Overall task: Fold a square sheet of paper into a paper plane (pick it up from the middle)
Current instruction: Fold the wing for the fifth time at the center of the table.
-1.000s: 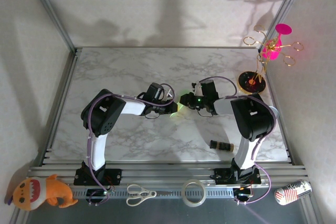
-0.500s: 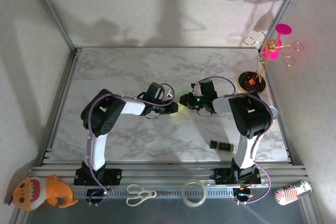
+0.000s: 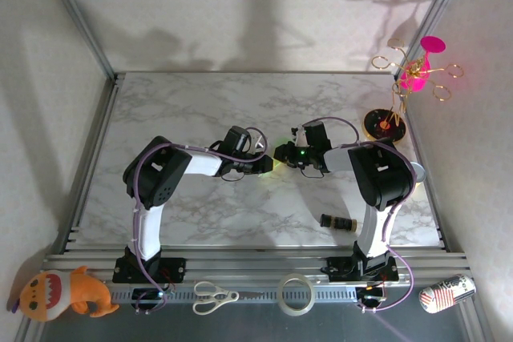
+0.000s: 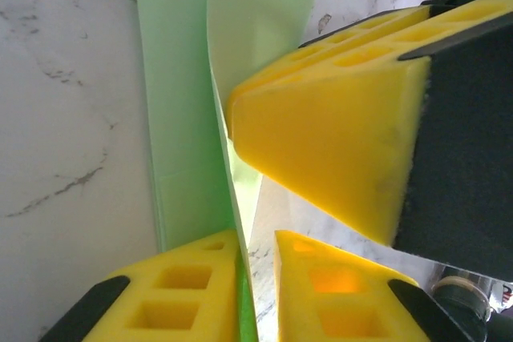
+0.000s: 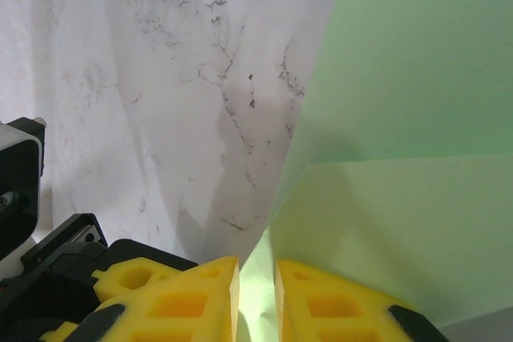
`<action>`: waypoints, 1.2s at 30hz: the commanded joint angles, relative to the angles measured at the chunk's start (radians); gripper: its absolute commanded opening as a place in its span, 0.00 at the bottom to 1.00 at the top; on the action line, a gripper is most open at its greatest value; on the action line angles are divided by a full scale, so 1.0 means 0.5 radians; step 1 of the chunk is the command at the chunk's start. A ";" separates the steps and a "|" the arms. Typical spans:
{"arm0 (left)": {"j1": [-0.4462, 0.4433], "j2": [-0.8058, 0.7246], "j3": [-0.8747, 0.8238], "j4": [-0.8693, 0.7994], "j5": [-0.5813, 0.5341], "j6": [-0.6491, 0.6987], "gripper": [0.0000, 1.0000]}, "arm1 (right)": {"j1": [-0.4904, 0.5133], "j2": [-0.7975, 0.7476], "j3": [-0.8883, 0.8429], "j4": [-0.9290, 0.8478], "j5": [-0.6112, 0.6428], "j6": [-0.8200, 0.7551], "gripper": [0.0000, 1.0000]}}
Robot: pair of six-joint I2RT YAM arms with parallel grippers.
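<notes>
While your left gripper (image 4: 256, 250) gapes slightly around the square sheet of paper (image 4: 180, 78), right gripper (image 5: 256, 270) astride its fold, grip untellable: risk, flap may spring back uncreased.

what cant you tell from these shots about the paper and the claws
Top external: the paper is a tiny green sliver between the left claw and right claw; its folds are too small and covered.
Left wrist: the right claw's yellow finger blocks the paper's right part; the top edge cuts it off.
Right wrist: top and right edges cut the paper; whether the claw clamps it is unclear.
</notes>
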 commanded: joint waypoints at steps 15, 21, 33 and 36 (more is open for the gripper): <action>0.016 -0.180 -0.106 -0.403 -0.203 -0.022 0.29 | 0.023 0.024 0.059 -0.076 -0.102 -0.099 0.21; 0.020 -0.267 -0.119 -0.421 -0.186 -0.051 0.30 | 0.029 0.033 0.065 -0.079 -0.111 -0.107 0.21; 0.023 -0.294 -0.140 -0.451 -0.212 -0.071 0.27 | 0.041 0.069 0.086 -0.109 -0.111 -0.115 0.21; 0.023 -0.265 -0.153 -0.470 -0.231 -0.065 0.26 | 0.043 0.081 0.089 -0.117 -0.108 -0.114 0.21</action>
